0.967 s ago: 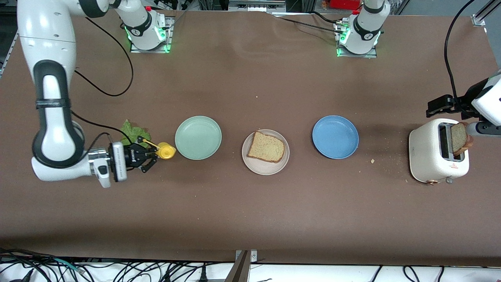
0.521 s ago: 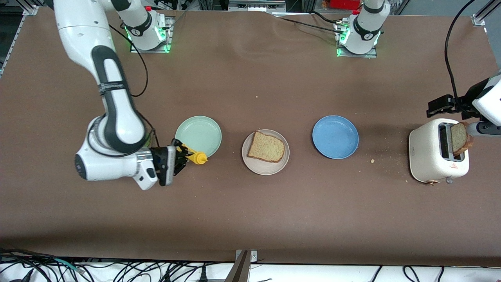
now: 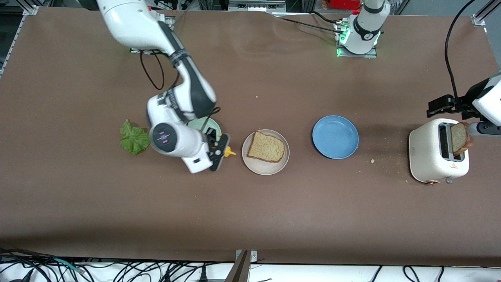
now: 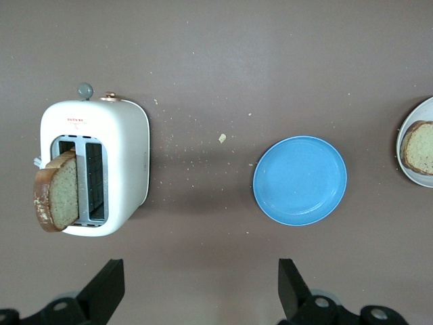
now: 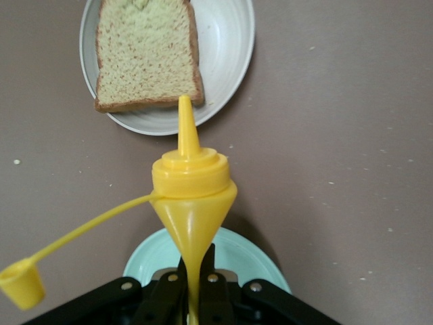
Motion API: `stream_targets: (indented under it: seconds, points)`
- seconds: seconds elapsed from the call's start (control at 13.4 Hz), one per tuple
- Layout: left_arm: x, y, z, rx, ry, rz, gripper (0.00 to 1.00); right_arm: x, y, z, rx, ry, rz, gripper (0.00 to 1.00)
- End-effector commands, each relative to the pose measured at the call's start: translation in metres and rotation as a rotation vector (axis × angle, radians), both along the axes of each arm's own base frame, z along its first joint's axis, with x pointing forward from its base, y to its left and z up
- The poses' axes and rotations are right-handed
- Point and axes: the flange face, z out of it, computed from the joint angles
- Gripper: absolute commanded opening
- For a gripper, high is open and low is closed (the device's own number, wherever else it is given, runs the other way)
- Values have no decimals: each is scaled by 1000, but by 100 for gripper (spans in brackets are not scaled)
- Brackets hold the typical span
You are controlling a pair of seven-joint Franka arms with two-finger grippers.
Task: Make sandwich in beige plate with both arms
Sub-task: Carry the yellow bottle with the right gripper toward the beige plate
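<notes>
A slice of brown bread (image 3: 267, 147) lies on the beige plate (image 3: 266, 169) in the middle of the table. The green lettuce leaf (image 3: 133, 138) lies on the table toward the right arm's end. A second slice (image 3: 458, 138) stands in the white toaster (image 3: 430, 156). My right gripper (image 3: 217, 147) is shut on a yellow squeeze bottle (image 5: 193, 196) over the mint-green plate's edge. The bottle's nozzle points at the beige plate (image 5: 230, 54) and its bread (image 5: 145, 54). My left gripper (image 4: 201, 298) is open and empty above the table beside the toaster (image 4: 122, 156).
The mint-green plate (image 3: 205, 125) is mostly hidden under the right arm. A blue plate (image 3: 335, 137) sits between the beige plate and the toaster. The bottle's open cap (image 5: 20, 284) hangs on its tether. Crumbs lie near the toaster.
The right arm has carried the yellow bottle from beside the lettuce, across the mint-green plate, toward the beige plate. The lettuce is uncovered again. The left arm has not moved.
</notes>
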Motion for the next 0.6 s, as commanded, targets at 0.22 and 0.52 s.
stream_targets:
  seconds: [0.22,0.52]
  points:
    - [-3,1,8,-25,0,4,100,-51,63,3,-273,-106,40,0]
    - [-4,2,8,-25,-2,6,100,-88,94,2,-421,-152,155,0]
